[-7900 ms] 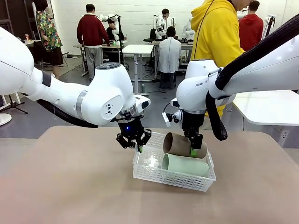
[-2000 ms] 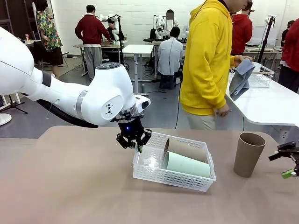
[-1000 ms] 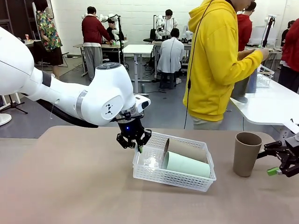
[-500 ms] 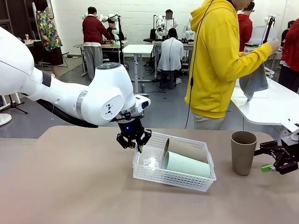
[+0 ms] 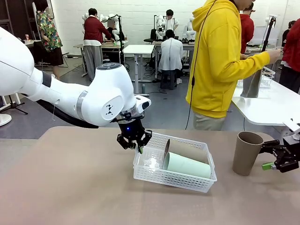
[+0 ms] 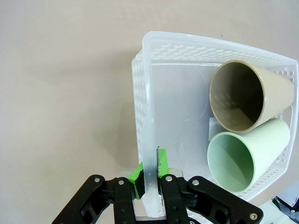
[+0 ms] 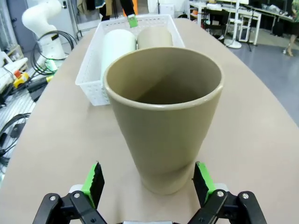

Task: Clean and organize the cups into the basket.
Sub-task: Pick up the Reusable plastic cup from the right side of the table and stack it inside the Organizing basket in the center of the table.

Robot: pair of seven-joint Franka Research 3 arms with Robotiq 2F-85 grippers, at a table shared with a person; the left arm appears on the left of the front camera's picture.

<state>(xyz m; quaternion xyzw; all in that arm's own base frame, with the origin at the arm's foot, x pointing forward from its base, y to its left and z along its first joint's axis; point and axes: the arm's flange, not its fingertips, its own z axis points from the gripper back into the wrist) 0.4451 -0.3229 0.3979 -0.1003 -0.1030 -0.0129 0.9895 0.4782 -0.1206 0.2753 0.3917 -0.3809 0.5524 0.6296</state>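
on the tabletop (image 5: 70, 187) in the front view, the basket (image 5: 173, 179) holds a lying brown tumbler (image 5: 186, 150) and a mint tumbler (image 5: 187, 165) side by side, mouths toward the basket's left end. the left end effector (image 5: 136, 143) is at that left end, on the rim. well off the basket's right end a standing brown tumbler (image 5: 247, 153) leans a little, with the right end effector (image 5: 275, 159) just beyond it on the side away from the basket.

from the left wrist, the left end effector (image 6: 150, 169) is clenched on the basket (image 6: 144, 112), its end wall pinched between the green pads. both tumbler mouths face this wall, leaving bare floor between them and it.

from the right wrist, the right end effector (image 7: 148, 181) is released and wide, its pads flanking the foot of the standing brown tumbler (image 7: 163, 121) with a gap on each side; the basket (image 7: 92, 70) lies beyond.

judgement: the step is grasping this third tumbler. the grip looks low, and any contact off-centre could tip it, so centre the tumbler between the pads, advance until they sit higher on the wall, then close gently. the left hold should keep the basket from sliding when the tumbler is laid in beside the others.
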